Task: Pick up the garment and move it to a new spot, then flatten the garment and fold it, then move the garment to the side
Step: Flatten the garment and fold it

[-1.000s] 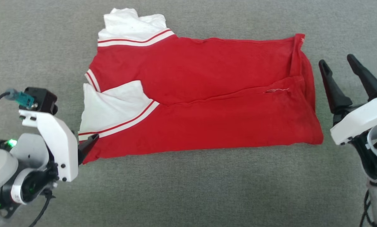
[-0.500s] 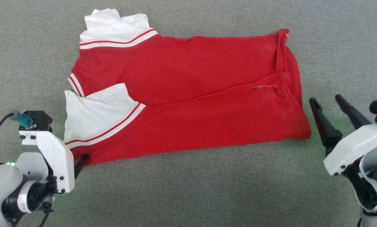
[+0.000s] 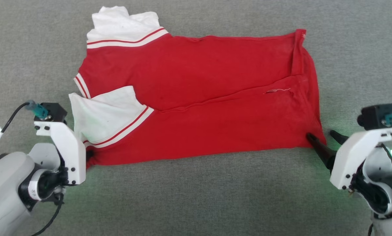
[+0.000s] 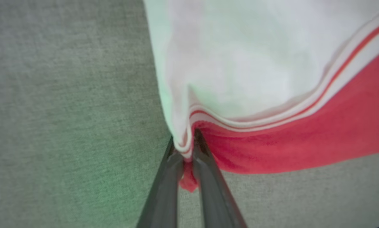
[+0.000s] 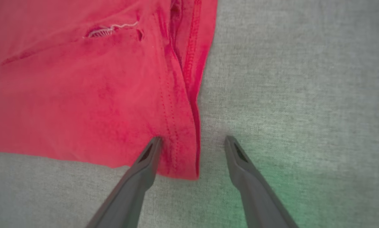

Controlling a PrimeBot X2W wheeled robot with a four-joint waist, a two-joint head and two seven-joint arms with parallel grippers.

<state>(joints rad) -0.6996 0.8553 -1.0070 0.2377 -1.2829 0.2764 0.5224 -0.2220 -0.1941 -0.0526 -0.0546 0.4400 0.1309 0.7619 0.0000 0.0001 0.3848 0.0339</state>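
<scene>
Lower left of the head view: showed the left gripper (image 3: 90,154), mostly hidden behind its white wrist mount (image 3: 68,154), tip at the lower-left corner of the garment (image 3: 215,82).

Left wrist view: caught the left gripper (image 4: 184,141) closed on that corner, pinching striped trim and a bunched nub of red cloth between the two dark fingers (image 4: 164,183). Spread the garment (image 4: 255,69) above them, white over red.

Centre of the head view: lay flat and folded lengthwise on a gray fabric surface (image 3: 196,196), red body running left to right. Had one white sleeve (image 3: 123,23) at upper left and another (image 3: 104,114) at middle left, folded over the red.

Lower right of the head view: showed the right gripper (image 3: 320,133) spread open at the lower-right corner.

Right wrist view: straddled the side hem of the garment (image 5: 81,88) with the right gripper (image 5: 193,138). Set the finger at frame left over red cloth and the finger at frame right over bare gray, with nothing clamped.
</scene>
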